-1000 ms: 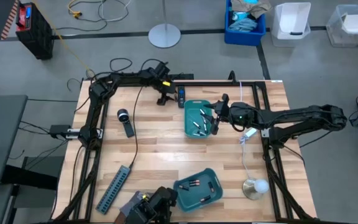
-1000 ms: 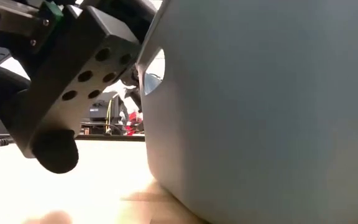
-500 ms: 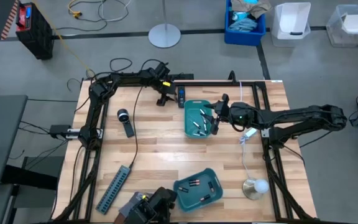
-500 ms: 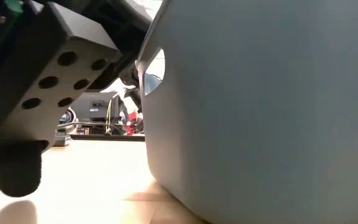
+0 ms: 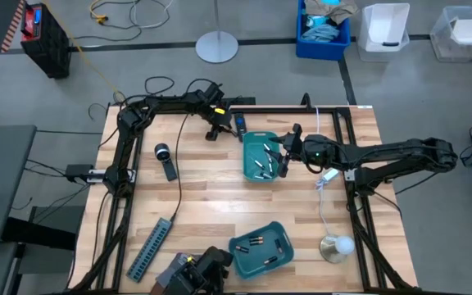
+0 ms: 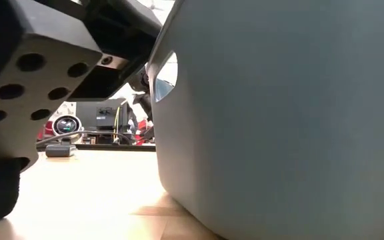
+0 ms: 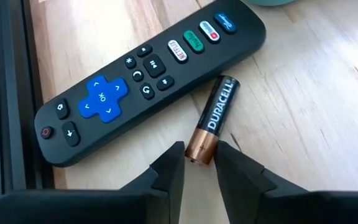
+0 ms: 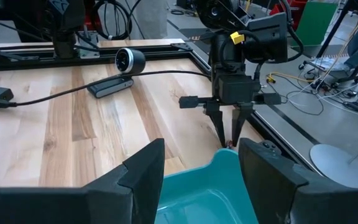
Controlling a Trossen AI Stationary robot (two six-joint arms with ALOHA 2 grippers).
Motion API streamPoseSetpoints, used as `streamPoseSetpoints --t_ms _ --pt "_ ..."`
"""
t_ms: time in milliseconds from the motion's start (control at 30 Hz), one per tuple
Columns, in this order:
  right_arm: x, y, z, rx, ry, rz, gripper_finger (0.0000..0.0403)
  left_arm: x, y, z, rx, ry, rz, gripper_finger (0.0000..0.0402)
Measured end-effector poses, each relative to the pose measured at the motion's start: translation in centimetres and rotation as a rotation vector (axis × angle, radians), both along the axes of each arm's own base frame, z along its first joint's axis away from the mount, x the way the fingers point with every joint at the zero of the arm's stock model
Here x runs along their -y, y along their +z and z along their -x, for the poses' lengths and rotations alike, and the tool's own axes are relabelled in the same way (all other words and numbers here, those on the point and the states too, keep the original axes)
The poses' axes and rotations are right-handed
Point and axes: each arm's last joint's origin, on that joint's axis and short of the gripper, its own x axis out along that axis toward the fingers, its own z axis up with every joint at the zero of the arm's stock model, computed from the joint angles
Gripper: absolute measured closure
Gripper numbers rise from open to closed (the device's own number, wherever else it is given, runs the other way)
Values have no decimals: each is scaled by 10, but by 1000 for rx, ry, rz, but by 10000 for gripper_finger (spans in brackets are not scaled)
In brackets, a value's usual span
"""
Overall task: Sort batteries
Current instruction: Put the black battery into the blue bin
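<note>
One Duracell battery (image 7: 215, 117) lies flat on the wood beside a black remote (image 7: 148, 74), near the table's far edge. My left gripper (image 7: 201, 155) stands over it, fingers pointing down, shut on its copper end; it also shows in the right wrist view (image 8: 227, 140) and the high view (image 5: 214, 129). Several batteries (image 5: 262, 160) lie in the far teal tray (image 5: 248, 141), and more batteries (image 5: 256, 242) in the near teal tray (image 5: 240, 260). My right gripper (image 5: 283, 160) hangs open over the far tray's right rim (image 8: 219, 163). My left gripper pinches the battery's copper-coloured end (image 7: 199, 144) between its two fingertips (image 7: 174, 155). The fingers come from above, pointing down, and stand across the battery. The battery lies flat on the table, its black body pointing away from the fingers toward the remote.
A webcam on a black stand (image 5: 163, 152) with its cable (image 5: 179, 184) lies left of centre. A long grey power strip (image 5: 152, 247) lies near the left front corner, and a white bulb lamp (image 5: 337, 246) stands at the right front. Bare wood lies between the two trays.
In the low view, a dark perforated part close to the camera has swung down and toward the picture's left, uncovering the webcam behind it. Neither arm has visibly moved in the high view.
</note>
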Motion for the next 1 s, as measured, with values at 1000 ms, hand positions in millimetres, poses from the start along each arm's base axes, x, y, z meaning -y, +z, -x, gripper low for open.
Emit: streamPoseSetpoints --t_ms 1000 --pt "0 0 0 -5 0 -1 182 5 -2 5 -45 -10 64 371"
